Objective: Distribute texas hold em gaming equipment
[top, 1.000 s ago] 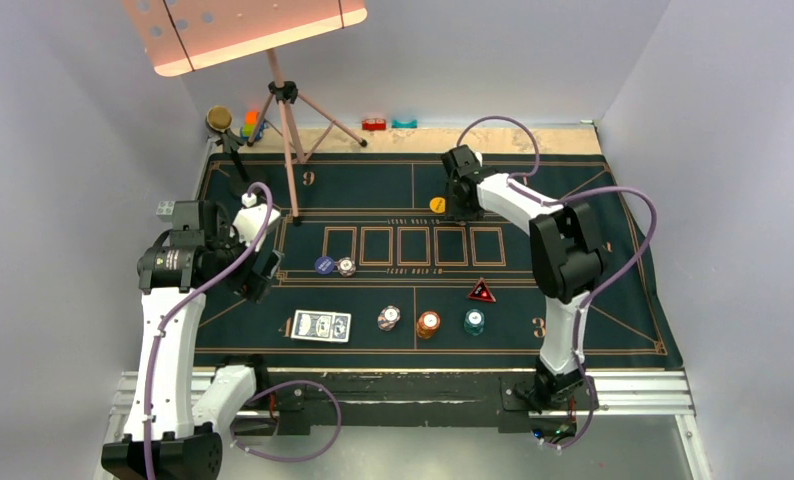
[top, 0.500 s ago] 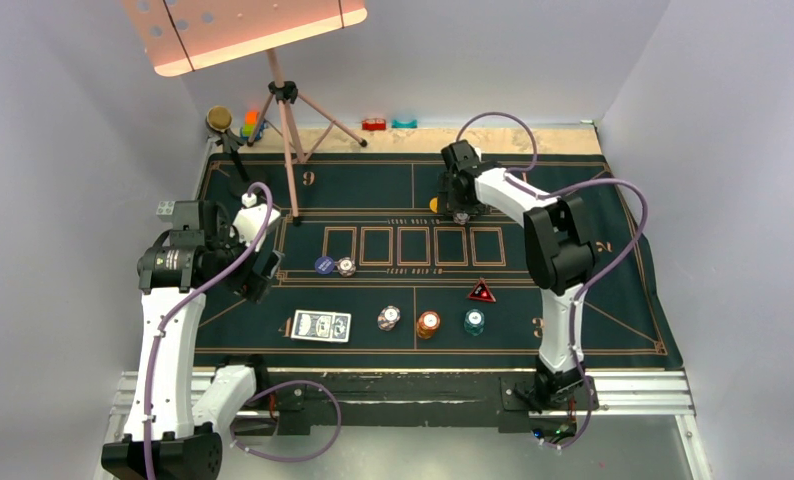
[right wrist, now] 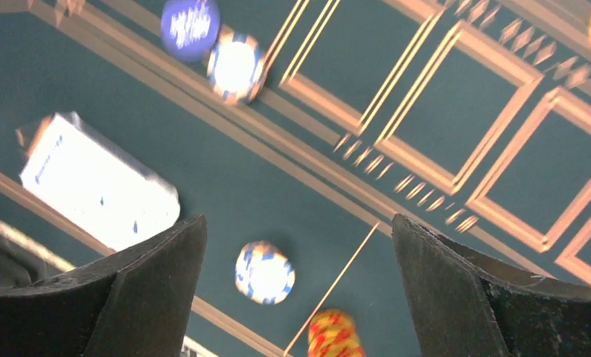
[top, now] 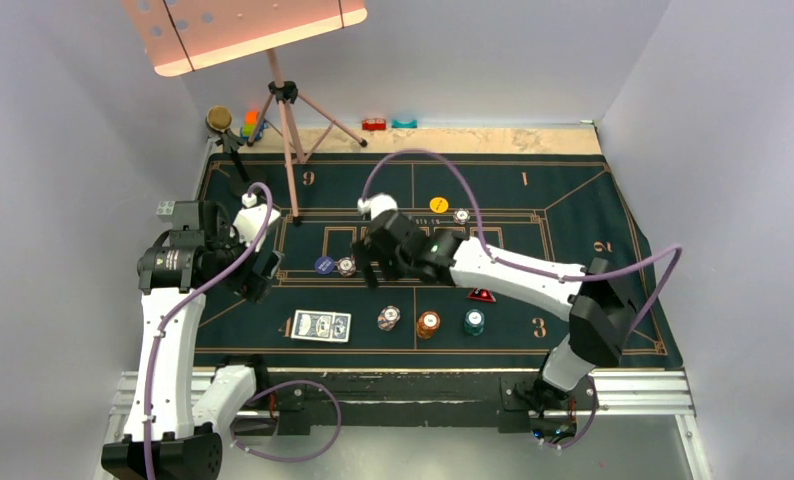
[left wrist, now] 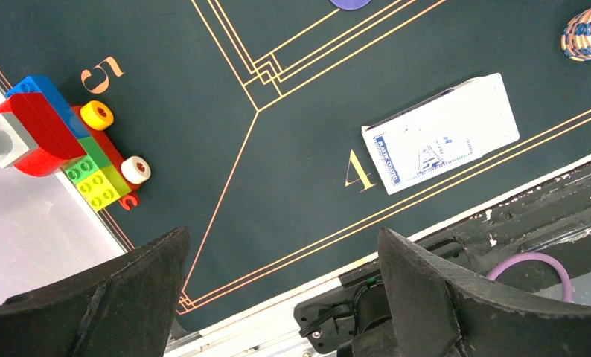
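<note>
My right gripper (top: 378, 272) (right wrist: 298, 219) hangs open and empty over the middle of the green mat (top: 573, 210). The right wrist view, blurred, shows a white chip stack (right wrist: 265, 271) below its fingers. An orange stack (right wrist: 333, 335), the card deck (right wrist: 99, 190), a blue disc (right wrist: 190, 22) and a single white chip (right wrist: 235, 63) lie around it. From above I see the deck (top: 321, 325), white (top: 388, 318), orange (top: 428, 323) and teal (top: 473, 321) stacks. The red triangle (top: 481, 294) lies half under the arm. Another white chip (top: 460, 214) rests beside the yellow disc (top: 438, 204). My left gripper (top: 263, 275) (left wrist: 283, 234) is open near the mat's front left corner.
A music stand on a tripod (top: 288, 130) and a small tripod (top: 223, 125) stand at the back left. Toy blocks (left wrist: 62, 137) sit at the mat's left edge by the number 5. Small red (top: 374, 124) and teal (top: 404, 123) items lie along the back wall.
My right arm swung from the yellow disc at the far side to the mat's middle, opening its jaws. A white chip now lies beside the yellow disc. The left arm stayed still.
</note>
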You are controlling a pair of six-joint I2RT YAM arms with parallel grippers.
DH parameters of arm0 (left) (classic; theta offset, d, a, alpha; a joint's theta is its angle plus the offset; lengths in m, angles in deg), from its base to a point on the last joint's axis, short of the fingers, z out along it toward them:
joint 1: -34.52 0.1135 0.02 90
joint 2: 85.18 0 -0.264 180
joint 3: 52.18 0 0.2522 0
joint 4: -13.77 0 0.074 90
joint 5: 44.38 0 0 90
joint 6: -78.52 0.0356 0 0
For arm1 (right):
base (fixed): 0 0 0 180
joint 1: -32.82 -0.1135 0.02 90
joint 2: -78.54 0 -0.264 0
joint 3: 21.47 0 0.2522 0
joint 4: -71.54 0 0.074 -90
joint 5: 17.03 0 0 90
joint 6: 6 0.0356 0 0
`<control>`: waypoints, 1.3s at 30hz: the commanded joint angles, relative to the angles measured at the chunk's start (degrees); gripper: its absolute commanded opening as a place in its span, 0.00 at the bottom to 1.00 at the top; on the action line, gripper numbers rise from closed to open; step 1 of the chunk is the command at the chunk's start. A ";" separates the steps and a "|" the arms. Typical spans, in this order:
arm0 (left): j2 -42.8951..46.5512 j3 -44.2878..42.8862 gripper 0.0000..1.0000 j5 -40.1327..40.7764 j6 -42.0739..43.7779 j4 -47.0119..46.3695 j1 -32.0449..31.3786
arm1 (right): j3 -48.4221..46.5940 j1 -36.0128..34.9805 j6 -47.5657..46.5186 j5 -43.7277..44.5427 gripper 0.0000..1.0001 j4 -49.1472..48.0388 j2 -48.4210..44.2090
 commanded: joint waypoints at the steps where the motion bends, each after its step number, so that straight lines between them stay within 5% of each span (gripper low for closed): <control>1: -0.09 -0.85 1.00 -1.28 0.33 0.17 -0.34 | 7.75 -4.64 3.26 -4.21 0.98 -0.84 -0.87; 13: 0.09 -0.82 1.00 -0.33 0.38 0.14 -0.32 | 11.28 -10.56 3.39 -8.13 0.98 -4.23 4.77; 39: 0.47 -1.16 1.00 -0.38 0.46 0.65 -0.33 | 11.33 -10.65 3.87 -8.17 0.49 -3.75 8.02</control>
